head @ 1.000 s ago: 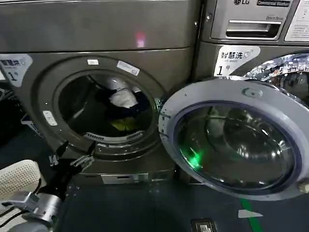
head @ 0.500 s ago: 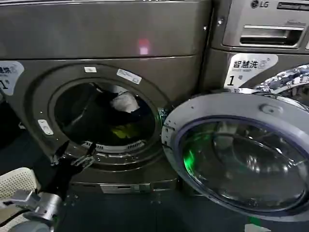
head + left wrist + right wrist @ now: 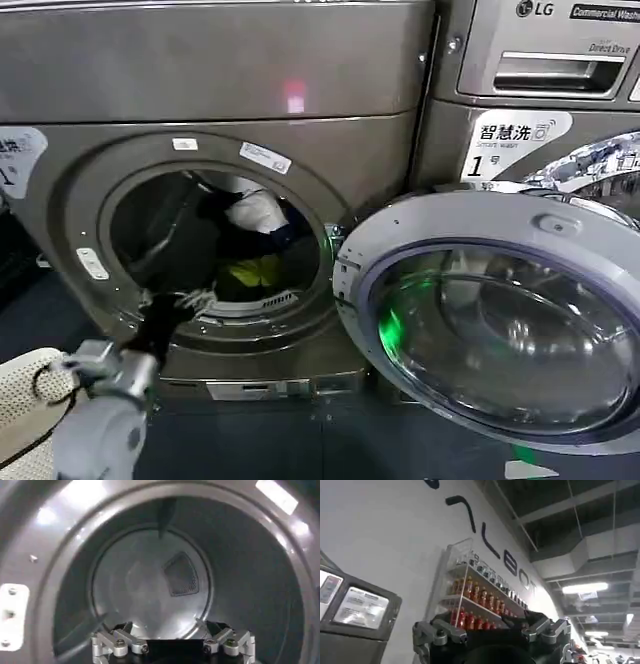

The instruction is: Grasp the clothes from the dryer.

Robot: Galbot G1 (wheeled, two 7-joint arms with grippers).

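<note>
The dryer (image 3: 220, 70) is the bronze-grey machine on the left, with its round port open. Inside the drum lie the clothes: a white piece (image 3: 256, 210) on top, a dark one (image 3: 238, 242) under it and a yellow-green one (image 3: 255, 271) at the bottom. My left gripper (image 3: 185, 300) is at the port's lower rim, left of the clothes and apart from them, open and holding nothing. In the left wrist view the open left gripper (image 3: 162, 630) faces the drum's bare back wall (image 3: 145, 580). My right gripper (image 3: 485, 625) is open and points up at a wall, away from the dryer.
The dryer's round door (image 3: 500, 320) hangs open to the right and takes up the space in front of the LG machine (image 3: 520, 60). A cream perforated basket (image 3: 20, 400) stands on the floor at the lower left, beside my left arm.
My left gripper has risen from below the port up to its lower rim, closer to the clothes. The clothes have not moved.
</note>
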